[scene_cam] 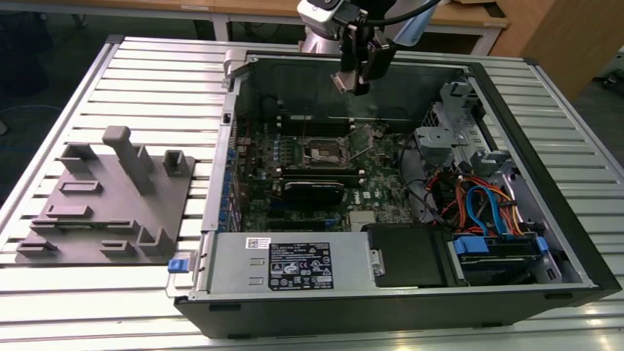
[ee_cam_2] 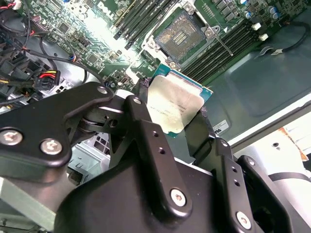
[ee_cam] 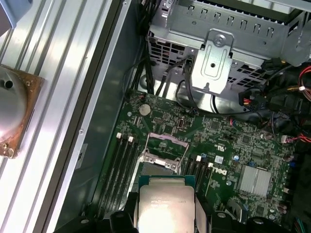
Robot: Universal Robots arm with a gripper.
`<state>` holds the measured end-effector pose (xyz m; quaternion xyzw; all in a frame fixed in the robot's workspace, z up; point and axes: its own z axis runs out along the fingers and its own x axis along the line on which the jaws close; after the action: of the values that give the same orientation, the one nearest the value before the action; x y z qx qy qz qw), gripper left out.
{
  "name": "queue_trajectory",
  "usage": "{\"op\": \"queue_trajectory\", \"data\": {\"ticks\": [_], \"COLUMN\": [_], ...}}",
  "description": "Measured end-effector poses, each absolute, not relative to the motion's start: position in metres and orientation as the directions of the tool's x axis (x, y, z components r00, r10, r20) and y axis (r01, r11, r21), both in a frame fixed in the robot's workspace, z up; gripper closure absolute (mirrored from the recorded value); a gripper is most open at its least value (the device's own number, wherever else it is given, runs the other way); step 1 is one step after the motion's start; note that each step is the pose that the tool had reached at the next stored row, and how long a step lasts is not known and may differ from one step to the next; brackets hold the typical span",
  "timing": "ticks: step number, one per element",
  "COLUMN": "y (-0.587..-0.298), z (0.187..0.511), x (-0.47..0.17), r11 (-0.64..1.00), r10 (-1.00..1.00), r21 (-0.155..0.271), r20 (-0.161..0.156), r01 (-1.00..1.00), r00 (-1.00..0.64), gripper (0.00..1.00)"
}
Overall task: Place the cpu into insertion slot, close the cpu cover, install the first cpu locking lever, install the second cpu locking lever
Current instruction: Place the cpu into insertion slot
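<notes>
Slatted metal counter (scene_cam: 146,73) bears an open computer case (scene_cam: 410,311). Above it hangs the end effector (scene_cam: 353,84), clamped on the cpu (ee_cam_2: 177,104); the insertion slot (scene_cam: 324,151) lies below, slightly toward the exterior view's left.

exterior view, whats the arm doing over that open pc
The robot arm's gripper has the cpu clamped in its grip and holds it above the open computer case. The insertion slot on the motherboard is bare, with no chip in it, and the cpu cover looks swung open. The cpu is not yet placed; it hangs clear of the slot.
</notes>
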<state>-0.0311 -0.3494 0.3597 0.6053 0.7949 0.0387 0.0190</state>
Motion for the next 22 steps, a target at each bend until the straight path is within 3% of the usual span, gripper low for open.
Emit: {"op": "queue_trajectory", "data": {"ticks": [22], "y": [-0.3494], "z": [0.3579], "x": [-0.0311], "r11": [0.180], "r10": [0.983], "r21": [0.084], "r20": [0.016], "r01": [0.980], "r00": [-0.182], "gripper": [0.46]}}
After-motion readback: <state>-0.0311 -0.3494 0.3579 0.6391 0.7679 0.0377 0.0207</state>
